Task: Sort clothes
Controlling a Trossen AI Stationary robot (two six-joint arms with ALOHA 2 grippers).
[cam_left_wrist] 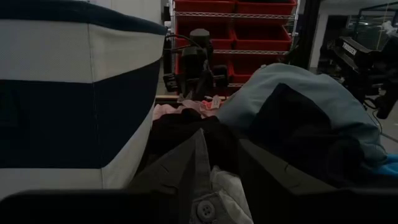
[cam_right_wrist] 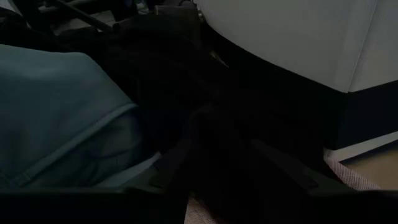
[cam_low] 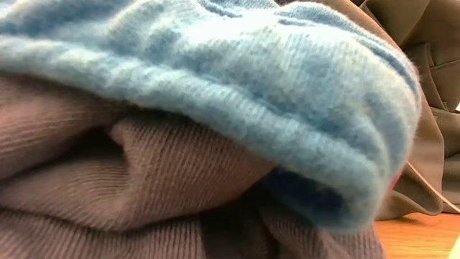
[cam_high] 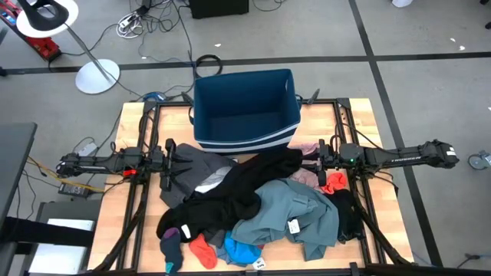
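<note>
The clothes lie heaped in the middle of the table. A black garment (cam_high: 245, 184) sprawls over a dark grey one (cam_high: 199, 165) and a grey-teal one (cam_high: 295, 211). Pale pink (cam_high: 307, 147), orange-red (cam_high: 334, 182) and bright blue (cam_high: 242, 251) pieces and a dark sock (cam_high: 170, 245) lie around them. My left gripper (cam_high: 180, 162) is open at the heap's left edge, with the grey buttoned cloth (cam_left_wrist: 205, 186) below its fingers. My right gripper (cam_high: 311, 157) is open at the heap's right, with black cloth (cam_right_wrist: 217, 124) lying between its fingers. Whether either touches cloth is unclear.
A blue bin with white stripes (cam_high: 245, 107) stands at the table's far middle, close beside both grippers. Black frame rails (cam_high: 142, 192) run along the table's left and right sides. In the low view, blue knit (cam_low: 251, 72) and brownish cloth (cam_low: 144, 180) fill the picture.
</note>
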